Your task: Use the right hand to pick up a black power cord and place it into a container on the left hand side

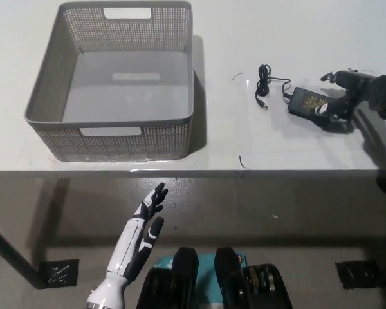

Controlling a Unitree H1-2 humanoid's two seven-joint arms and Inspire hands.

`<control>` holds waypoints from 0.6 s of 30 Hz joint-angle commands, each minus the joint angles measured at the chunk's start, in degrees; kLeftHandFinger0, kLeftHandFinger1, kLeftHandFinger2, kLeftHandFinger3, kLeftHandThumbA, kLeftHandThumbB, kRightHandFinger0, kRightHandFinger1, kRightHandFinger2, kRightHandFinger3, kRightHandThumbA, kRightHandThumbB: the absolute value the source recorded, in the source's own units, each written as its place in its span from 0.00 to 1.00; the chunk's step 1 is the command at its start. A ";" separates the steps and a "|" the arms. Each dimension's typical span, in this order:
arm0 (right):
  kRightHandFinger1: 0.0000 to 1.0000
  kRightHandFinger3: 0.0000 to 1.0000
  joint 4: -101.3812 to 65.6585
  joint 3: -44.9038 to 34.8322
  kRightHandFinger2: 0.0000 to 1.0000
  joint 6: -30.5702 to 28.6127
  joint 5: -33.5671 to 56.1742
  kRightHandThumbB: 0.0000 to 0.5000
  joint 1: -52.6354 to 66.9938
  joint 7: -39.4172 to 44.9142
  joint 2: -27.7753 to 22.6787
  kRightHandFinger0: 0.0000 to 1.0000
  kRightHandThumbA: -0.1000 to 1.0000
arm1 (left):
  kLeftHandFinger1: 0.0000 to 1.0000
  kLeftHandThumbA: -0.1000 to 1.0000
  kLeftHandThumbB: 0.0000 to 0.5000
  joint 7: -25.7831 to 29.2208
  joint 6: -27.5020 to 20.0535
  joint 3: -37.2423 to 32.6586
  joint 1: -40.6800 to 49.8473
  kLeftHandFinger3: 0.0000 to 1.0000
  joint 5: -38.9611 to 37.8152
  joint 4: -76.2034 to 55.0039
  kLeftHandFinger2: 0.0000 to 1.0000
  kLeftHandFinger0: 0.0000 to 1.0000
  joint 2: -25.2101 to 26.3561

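Observation:
The black power cord lies on the white table [225,135]: a black adapter brick [309,100] with a thin cable coiled to its left [264,80]. My black right hand [355,93] is at the far right, just beyond the brick's right end, with its fingers spread and nothing lifted. Whether a fingertip touches the brick I cannot tell. The grey perforated basket [109,120] stands at the table's left and is empty. Below the table's front edge, my white left hand [138,238] rests open at the lower left.
The table's front edge runs across the middle of the picture, with dark floor below it. A small dark mark [242,162] sits near that edge. A strip of bare table separates the basket from the cord.

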 commanded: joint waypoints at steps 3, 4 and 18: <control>1.00 1.00 -0.77 0.28 1.00 -0.73 -0.86 1.00 -2.13 -1.08 -1.66 1.00 0.75 | 1.00 1.00 0.03 -0.43 -1.52 0.26 -1.11 1.00 -1.03 0.02 1.00 1.00 0.52; 1.00 1.00 -0.03 -0.07 1.00 -1.00 -0.49 1.00 -1.69 -1.83 -1.18 1.00 0.73 | 1.00 1.00 0.05 -0.53 -1.32 0.25 -1.42 1.00 -1.21 0.14 1.00 1.00 0.48; 1.00 1.00 3.02 -1.60 1.00 -0.10 0.77 1.00 -2.18 -3.48 2.18 1.00 0.68 | 1.00 1.00 0.05 -1.47 -0.47 0.10 -3.24 1.00 -1.86 0.15 1.00 1.00 0.56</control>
